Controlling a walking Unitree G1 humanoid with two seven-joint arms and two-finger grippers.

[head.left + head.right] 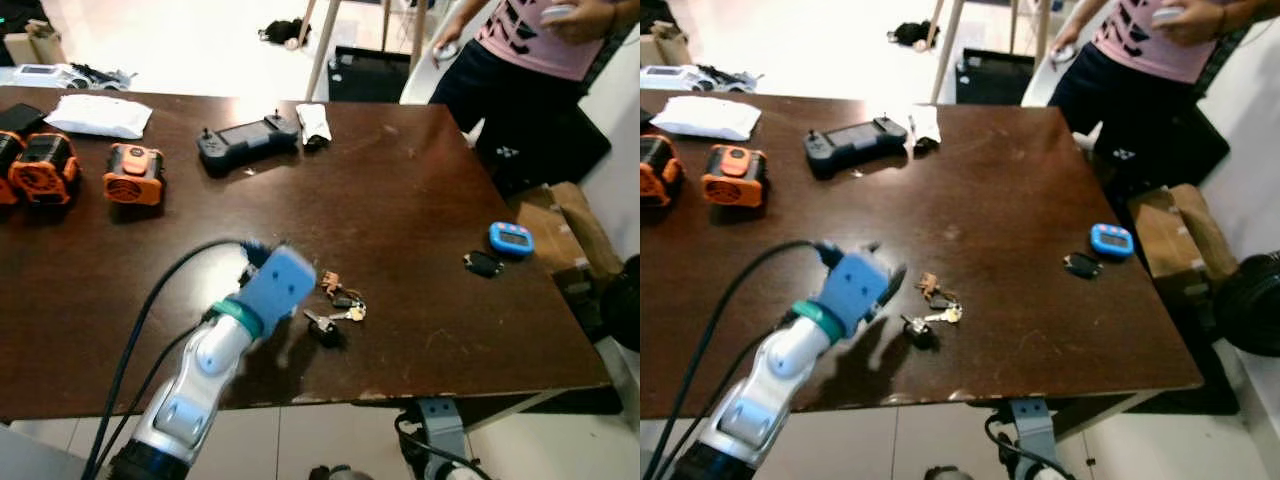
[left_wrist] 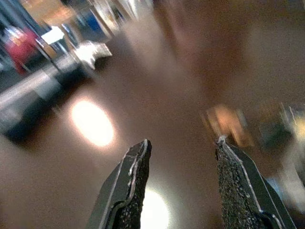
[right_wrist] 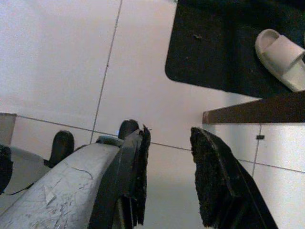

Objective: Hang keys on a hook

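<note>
A bunch of keys (image 1: 336,306) with a brown tag and a black fob lies on the dark wooden table (image 1: 400,200), near its front edge. My left arm reaches over the table, and its blue wrist block (image 1: 277,284) hovers just left of the keys. In the blurred left wrist view my left gripper (image 2: 183,147) is open with nothing between its fingers, and an orange-brown blur (image 2: 228,125) lies just beyond one fingertip. My right gripper (image 3: 167,136) hangs open beside the table, pointing at the tiled floor.
A black handheld controller (image 1: 248,138), orange devices (image 1: 134,174), a white bag (image 1: 98,116), a blue timer (image 1: 511,239) and a small black fob (image 1: 483,264) lie on the table. A person (image 1: 530,50) stands at the far right corner. Cardboard boxes (image 1: 565,235) stand right of the table.
</note>
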